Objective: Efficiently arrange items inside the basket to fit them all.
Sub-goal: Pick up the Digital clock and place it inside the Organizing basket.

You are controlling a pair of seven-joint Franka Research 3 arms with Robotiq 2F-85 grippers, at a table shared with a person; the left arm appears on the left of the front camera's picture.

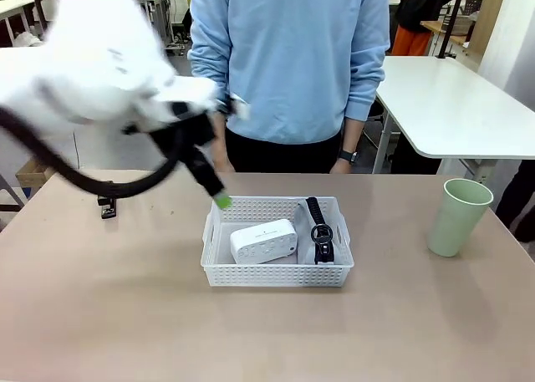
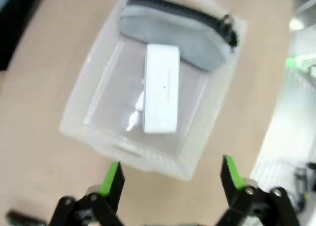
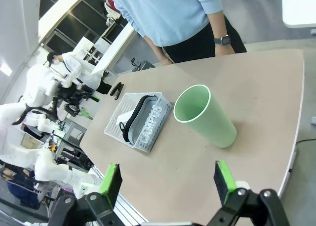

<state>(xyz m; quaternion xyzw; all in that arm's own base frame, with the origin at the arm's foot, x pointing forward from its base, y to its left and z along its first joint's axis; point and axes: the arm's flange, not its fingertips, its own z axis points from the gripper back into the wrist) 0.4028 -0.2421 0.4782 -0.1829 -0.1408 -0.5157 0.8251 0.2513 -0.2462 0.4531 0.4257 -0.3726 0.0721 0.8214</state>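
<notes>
**While two items wait outside, the basket is only half packed**

Because it sits on the table (image 1: pixel 125 315) just ahead of the left gripper (image 2: pixel 172 176), the white perforated plastic basket (image 1: pixel 276 277) is the thing in easiest reach. In the left wrist view its near wall lies just beyond the two green-padded fingertips (image 2: pixel 112 177), which stand wide apart with nothing between them. Straight out from the gap between those fingers, the white rounded rectangular box (image 2: pixel 161 87) lies about mid-floor. Past it, against the far wall, the grey soft pouch with its black zipper edge (image 2: pixel 177 33) stands on edge, zipper uppermost. In the front view this gripper hangs, blurred, over the basket's far left corner.

The small black stapler (image 1: pixel 106 207) rests on the table, well off to that gripper's outer side. The pale green cup (image 3: pixel 205 116) stands upright ahead of the right gripper (image 3: pixel 167 179) and well apart from the basket. That gripper's fingers are likewise spread and empty. A person (image 1: pixel 288 64) stands at the table's far edge.

The likely trouble is space. With the box mid-floor, the free floor is split into narrow strips, so the cup may perch on the rim or tip rather than seat. A fingertip descending at the corner could also catch the rim and shove the light basket, or knock the pouch flat across what room is left
</notes>
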